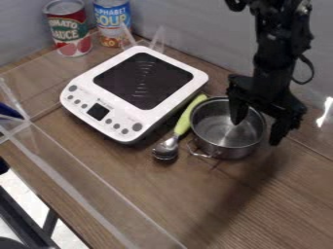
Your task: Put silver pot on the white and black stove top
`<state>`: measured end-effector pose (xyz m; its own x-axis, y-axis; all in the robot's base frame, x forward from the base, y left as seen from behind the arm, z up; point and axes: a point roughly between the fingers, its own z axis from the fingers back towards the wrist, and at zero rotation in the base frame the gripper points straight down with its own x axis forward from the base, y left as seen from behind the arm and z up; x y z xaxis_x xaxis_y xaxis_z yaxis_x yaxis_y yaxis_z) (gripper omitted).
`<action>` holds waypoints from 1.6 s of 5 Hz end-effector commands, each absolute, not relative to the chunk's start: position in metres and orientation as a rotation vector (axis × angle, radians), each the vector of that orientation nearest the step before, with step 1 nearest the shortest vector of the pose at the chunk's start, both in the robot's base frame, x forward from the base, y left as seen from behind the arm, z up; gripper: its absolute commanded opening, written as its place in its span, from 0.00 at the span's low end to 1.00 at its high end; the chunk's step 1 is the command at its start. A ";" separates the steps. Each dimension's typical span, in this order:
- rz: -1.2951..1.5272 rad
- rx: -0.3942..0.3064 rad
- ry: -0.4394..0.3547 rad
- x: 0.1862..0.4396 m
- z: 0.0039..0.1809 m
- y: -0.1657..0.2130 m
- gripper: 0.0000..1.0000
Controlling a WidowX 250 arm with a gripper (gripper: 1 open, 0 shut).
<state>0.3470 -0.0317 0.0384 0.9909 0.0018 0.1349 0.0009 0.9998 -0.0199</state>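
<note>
The silver pot [224, 139] sits upright on the wooden bench [97, 160], beside the white and black stove top [135, 91] and near its front corner. Above the pot's right side hangs 1 black tool [258, 124], its fingers spread wide; whether it touches the rim, I cannot tell. Between pot and stove lies 1 spoon [177, 130], its yellow-green handle pointing toward the wall and its metal bowl toward the bench's near side. Beyond the stove stand 2 labelled cans, 1 tomato can [69, 27] and 1 alphabet soup can [113, 21], side by side near the wall [196, 24].
</note>
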 end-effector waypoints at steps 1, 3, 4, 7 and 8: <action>0.006 -0.036 -0.178 0.348 0.051 -0.028 1.00; 0.063 -0.047 -0.188 0.344 0.060 -0.022 1.00; 0.126 -0.045 -0.194 0.343 0.061 -0.018 1.00; 0.086 -0.050 -0.168 0.346 0.067 -0.016 1.00; 0.055 -0.050 -0.153 0.347 0.065 -0.013 1.00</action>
